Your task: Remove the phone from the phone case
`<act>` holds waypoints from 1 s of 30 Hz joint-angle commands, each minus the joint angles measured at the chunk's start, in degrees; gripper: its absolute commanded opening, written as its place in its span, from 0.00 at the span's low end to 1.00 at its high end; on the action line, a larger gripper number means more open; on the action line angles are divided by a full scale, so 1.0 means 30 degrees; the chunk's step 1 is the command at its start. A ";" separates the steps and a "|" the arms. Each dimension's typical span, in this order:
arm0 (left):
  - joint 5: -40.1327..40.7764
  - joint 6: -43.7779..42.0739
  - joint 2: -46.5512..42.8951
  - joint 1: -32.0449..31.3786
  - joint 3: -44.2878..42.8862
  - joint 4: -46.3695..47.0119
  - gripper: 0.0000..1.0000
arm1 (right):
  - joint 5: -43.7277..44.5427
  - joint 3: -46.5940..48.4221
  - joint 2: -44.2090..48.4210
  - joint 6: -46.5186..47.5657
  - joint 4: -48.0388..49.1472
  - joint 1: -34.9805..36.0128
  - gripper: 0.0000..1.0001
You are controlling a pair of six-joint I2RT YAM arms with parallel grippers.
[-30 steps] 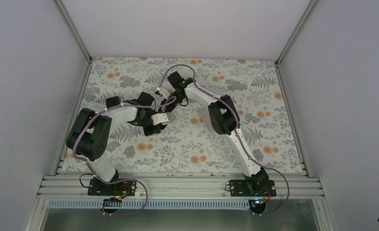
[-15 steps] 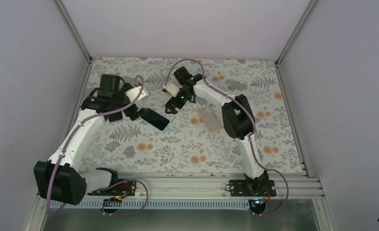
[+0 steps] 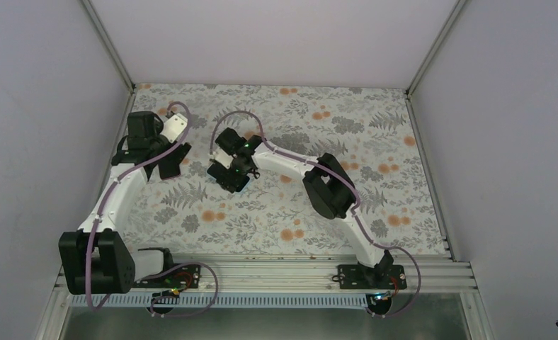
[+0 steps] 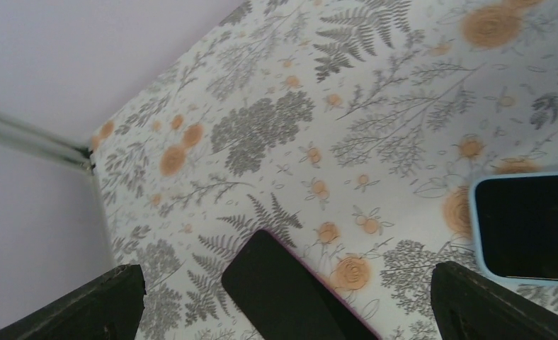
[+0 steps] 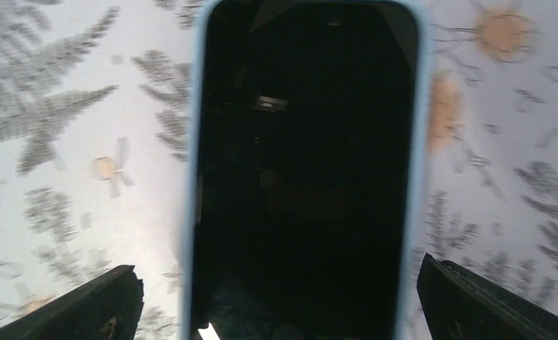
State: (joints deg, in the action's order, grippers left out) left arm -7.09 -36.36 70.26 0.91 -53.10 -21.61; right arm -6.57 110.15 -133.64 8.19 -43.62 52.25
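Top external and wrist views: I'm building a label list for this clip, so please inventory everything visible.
phone: 1, black screen, below the right claw
phone case: 1, light blue, around the phone, on the table
dark slab: 1, black, pink edge, on the table under the left claw; phone or case unclear
table: 1, white cloth, grey ferns and orange flowers
walls: 3, pale grey, left, back, right
frame rail: 1, silver, near edge
arms: 2, white and black, near edge
left claw: 1, black, open over the slab
right claw: 1, black, open over the phone
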 commanded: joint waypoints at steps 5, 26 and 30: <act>-0.0544 0.0913 -0.0319 0.1248 0.0699 0.1519 1.00 | 0.3440 0.0314 -0.0351 -0.0627 0.0962 -0.0117 1.00; -0.1603 0.0302 -0.0057 0.2239 0.0833 0.1047 1.00 | -0.0992 0.0191 -0.0811 -0.0515 -0.0117 -0.0295 1.00; -0.1636 0.0446 -0.0031 0.2239 0.0898 0.1216 1.00 | 0.0690 -0.0010 -0.1122 -0.0439 0.0189 -0.0302 1.00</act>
State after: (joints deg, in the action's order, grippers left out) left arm -10.79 -35.18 70.24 7.29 -51.07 -18.57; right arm -8.25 111.00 -135.24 6.81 -43.31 51.31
